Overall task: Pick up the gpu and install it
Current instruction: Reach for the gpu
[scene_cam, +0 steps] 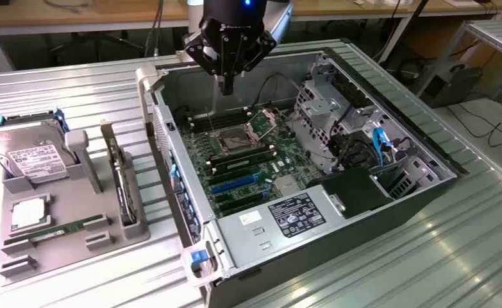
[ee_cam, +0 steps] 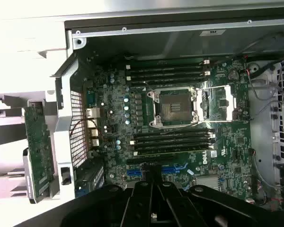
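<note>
Above open case (scene_cam: 402, 114), jaws closed, empty, gpu (scene_cam: 127, 192) outside

Electronics lab or workshop: an open black metal computer tower (scene_cam: 242, 289) lies on a ribbed silver metal workbench (scene_cam: 404, 256), with cable-strung wooden desks (scene_cam: 336, 8) behind.

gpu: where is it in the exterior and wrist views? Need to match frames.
Exterior view: the gpu stands edge-on in the grey holder, outside the case on the exterior view's left.
Wrist view: the gpu is the green board outside the case, beyond its perforated rear panel.
Shared landmark: the open CPU socket.
</note>
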You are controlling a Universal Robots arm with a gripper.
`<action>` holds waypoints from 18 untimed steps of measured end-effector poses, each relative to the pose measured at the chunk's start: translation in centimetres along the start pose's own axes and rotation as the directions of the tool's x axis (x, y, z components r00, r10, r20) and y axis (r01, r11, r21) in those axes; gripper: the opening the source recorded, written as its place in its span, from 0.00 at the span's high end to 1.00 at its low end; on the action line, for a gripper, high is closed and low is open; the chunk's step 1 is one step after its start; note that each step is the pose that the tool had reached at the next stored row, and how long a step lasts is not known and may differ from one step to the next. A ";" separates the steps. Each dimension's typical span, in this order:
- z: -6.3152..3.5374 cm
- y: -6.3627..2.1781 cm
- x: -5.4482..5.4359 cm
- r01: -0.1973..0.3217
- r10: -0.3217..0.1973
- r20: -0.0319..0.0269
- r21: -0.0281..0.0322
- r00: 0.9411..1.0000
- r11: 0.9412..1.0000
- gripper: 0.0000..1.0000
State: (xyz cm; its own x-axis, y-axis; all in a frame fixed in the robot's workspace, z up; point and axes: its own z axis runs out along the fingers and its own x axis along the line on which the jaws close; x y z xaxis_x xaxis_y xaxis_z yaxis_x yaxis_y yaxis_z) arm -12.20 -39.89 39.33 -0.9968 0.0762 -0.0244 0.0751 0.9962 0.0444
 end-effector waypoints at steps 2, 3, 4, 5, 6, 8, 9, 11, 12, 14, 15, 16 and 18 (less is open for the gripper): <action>0.00 0.00 0.0 0.000 0.000 0.000 0.000 1.000 1.000 0.89; 0.00 0.00 0.0 0.000 0.000 0.000 0.000 1.000 1.000 0.89; 0.00 0.00 0.0 0.000 0.000 0.000 0.000 1.000 1.000 0.89; 0.00 0.00 0.0 0.000 0.000 0.000 0.000 1.000 1.000 0.89; 0.00 0.00 0.0 0.000 0.000 0.000 0.000 1.000 1.000 0.89; 0.00 0.00 0.0 0.000 0.000 0.000 0.000 1.000 1.000 0.89; -0.01 -0.03 0.3 0.000 0.000 0.000 0.000 1.000 1.000 0.89; -0.03 -0.28 0.9 0.000 0.000 0.000 0.000 1.000 1.000 0.89; -0.04 -0.41 1.2 0.000 0.000 0.000 0.000 1.000 1.000 0.89; -0.06 -0.69 2.1 0.000 0.000 0.000 0.000 1.000 1.000 0.89; -0.07 -0.83 2.5 0.000 0.000 0.000 0.000 1.000 1.000 0.89; -0.08 -0.98 2.9 0.000 0.000 0.000 0.000 1.000 1.000 0.89; -0.11 -1.30 3.9 0.000 0.000 0.000 0.000 1.000 1.000 0.89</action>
State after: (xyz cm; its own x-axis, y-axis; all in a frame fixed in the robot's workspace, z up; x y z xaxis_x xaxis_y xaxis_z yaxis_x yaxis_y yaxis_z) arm -16.15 -40.90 39.29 -0.9968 0.0763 -0.0246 0.0752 0.9962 0.0441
